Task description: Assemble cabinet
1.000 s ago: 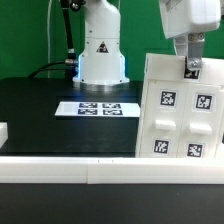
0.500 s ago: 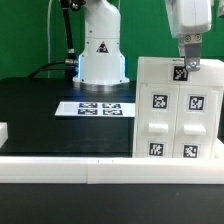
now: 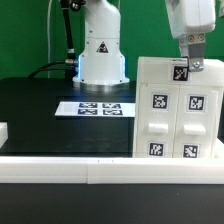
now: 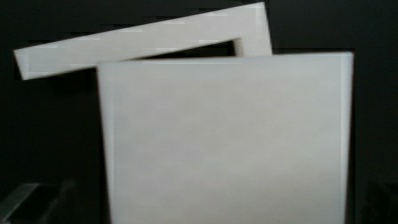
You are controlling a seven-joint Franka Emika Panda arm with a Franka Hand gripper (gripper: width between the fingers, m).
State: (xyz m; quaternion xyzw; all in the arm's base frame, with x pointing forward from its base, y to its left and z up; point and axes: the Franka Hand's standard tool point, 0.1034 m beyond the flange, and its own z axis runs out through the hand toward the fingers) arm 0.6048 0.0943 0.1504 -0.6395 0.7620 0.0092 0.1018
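The cabinet (image 3: 175, 120), a large white box with several black-and-white tags on its face, stands upright on the black table at the exterior view's right. My gripper (image 3: 186, 68) hangs straight down over its top edge, its fingers on either side of a top wall. In the wrist view that white wall (image 4: 222, 130) fills the middle. It runs between my gripper's (image 4: 214, 208) dark fingers, which stand wide apart at its two sides and do not press on it. The gripper is open.
The white robot base (image 3: 100, 50) with a triangular sticker stands at the back. The marker board (image 3: 97, 107) lies flat in front of it. A white rail (image 3: 90, 165) runs along the table's near edge, and a small white piece (image 3: 3, 131) sits at the far left.
The cabinet was tilted a second ago and now stands upright on the table. The gripper's fingers have spread apart and let go of its top wall.
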